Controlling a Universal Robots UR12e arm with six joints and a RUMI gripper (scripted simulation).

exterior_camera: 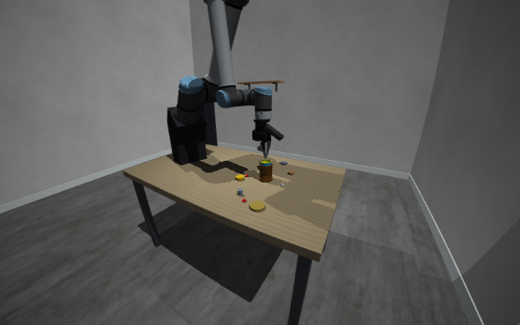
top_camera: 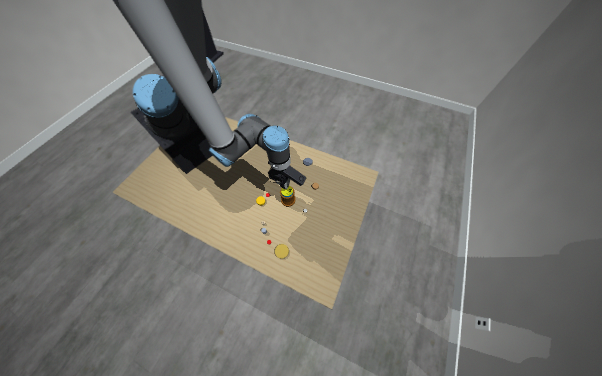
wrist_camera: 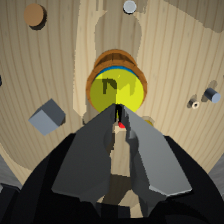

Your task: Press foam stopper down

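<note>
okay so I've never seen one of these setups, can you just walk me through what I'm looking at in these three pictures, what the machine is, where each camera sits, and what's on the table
The machine is a single grey robot arm with blue joint caps, bolted to a light wooden table. At its end is a dark two-fingered gripper, shut and holding nothing.

One picture looks down from high above, one looks across the room from the side, and the last comes from a camera on the arm's wrist, looking past the fingers.

Under the gripper stands a small brown jar with a yellow foam stopper in its mouth. In the side view the fingertips hang just above the stopper; I cannot tell whether they touch.

Scattered around are small pieces: a yellow disc, a larger tan disc, a grey cube and red dots such as.
</note>
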